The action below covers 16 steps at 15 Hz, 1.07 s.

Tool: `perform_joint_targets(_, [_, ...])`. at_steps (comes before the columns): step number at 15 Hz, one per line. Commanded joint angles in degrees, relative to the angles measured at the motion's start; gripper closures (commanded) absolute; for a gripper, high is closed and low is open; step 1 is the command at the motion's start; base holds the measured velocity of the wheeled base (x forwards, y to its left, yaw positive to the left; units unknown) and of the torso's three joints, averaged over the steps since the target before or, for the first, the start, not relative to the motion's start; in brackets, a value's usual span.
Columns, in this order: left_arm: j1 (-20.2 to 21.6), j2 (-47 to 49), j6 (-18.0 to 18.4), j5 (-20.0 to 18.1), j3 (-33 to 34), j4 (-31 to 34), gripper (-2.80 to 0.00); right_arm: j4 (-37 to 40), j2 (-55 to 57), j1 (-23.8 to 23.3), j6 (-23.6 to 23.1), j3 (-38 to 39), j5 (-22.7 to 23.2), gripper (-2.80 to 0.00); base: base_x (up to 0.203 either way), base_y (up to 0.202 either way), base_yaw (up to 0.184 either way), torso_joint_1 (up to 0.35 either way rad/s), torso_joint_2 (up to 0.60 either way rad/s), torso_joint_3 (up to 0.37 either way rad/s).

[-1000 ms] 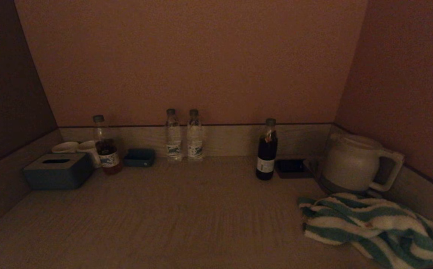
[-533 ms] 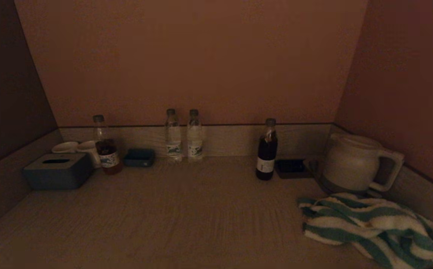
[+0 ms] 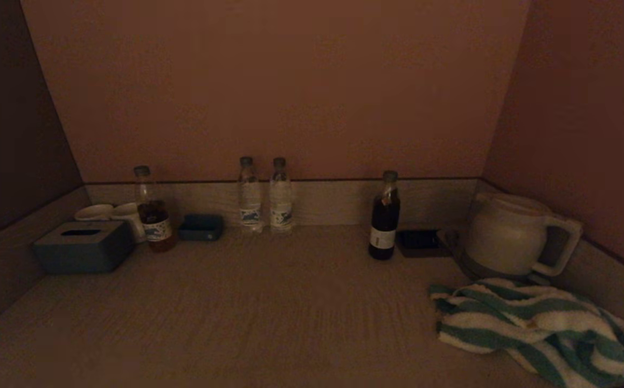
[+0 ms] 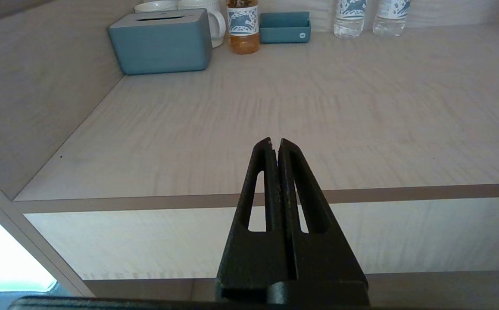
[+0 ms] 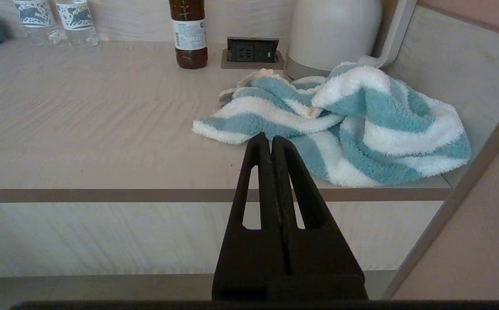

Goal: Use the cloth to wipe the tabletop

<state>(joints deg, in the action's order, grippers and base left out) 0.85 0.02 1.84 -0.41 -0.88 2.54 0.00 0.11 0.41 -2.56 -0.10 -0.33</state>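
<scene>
A teal and white striped cloth (image 3: 538,328) lies crumpled on the wooden tabletop (image 3: 269,307) at the front right, in front of the kettle. It also shows in the right wrist view (image 5: 344,125). My right gripper (image 5: 271,138) is shut and empty, held in front of the table's front edge, short of the cloth's near corner. My left gripper (image 4: 274,141) is shut and empty, held in front of the table's front edge on the left side. Neither gripper shows in the head view.
Along the back stand a grey-blue tissue box (image 3: 83,246), two mugs (image 3: 108,213), an amber drink bottle (image 3: 153,218), a small blue tray (image 3: 200,227), two water bottles (image 3: 264,195), a dark bottle (image 3: 385,216), a socket (image 3: 418,241) and a white kettle (image 3: 511,234). Walls enclose three sides.
</scene>
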Motion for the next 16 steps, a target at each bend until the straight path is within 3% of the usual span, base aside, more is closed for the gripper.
perform_joint_targets(1, [-0.1, 0.1, 0.0, 0.0, 0.0, 0.0, 0.0, 0.0, 0.0, 0.0, -0.3, 0.0, 0.0, 0.0, 0.0, 0.0, 0.0, 0.0, 0.0, 0.0])
perform_joint_targets(16, [0.0, 0.1, 0.0, 0.0, 0.0, 0.0, 0.0, 0.2, 0.0, 0.0, 0.5, 0.0, -0.1, 0.0, 0.0, 0.0, 0.0, 0.0, 0.0, 0.0])
